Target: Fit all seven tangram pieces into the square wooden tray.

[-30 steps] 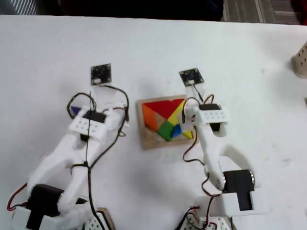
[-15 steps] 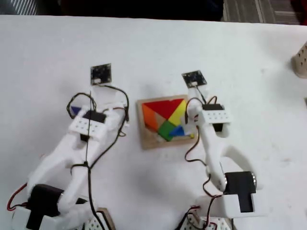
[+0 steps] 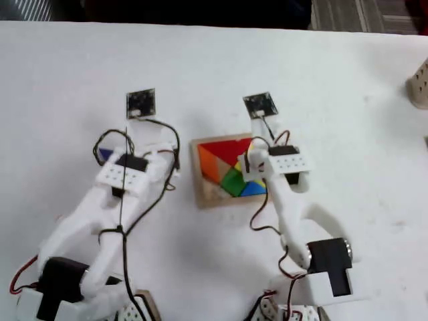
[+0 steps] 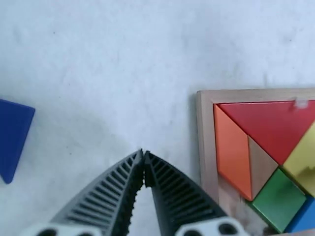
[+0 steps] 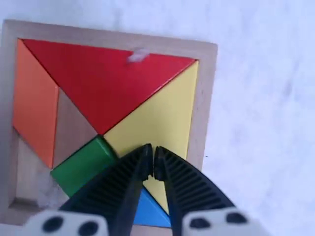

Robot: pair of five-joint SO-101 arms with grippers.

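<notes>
Tray [image 5: 113, 33] under right pincer [image 5: 151, 151], tips closed, empty, over yellow triangle [image 5: 165, 120]; left pincer [image 4: 143, 158] closed beside tray.

High camera looks down over the table [image 3: 67, 67]; both close wrist cameras share the tray [image 4: 204, 147].

A white table [image 3: 67, 60] with a faintly mottled top is pictured from above. A square tray of pale wood [image 3: 198, 195] is laid flat near the table's middle, turned slightly askew to the table's far edge. Its raised rim is shown resting directly on the white surface [image 4: 205, 147] [image 5: 207, 98]. A small dark blue triangular piece [image 3: 104, 154] is seen lying flat on the bare top [image 4: 14, 132], well apart from the tray on the robot's left, with open table between them. A beige perforated object [image 3: 419, 83] is placed at the far right edge, cut off by the frame.
</notes>
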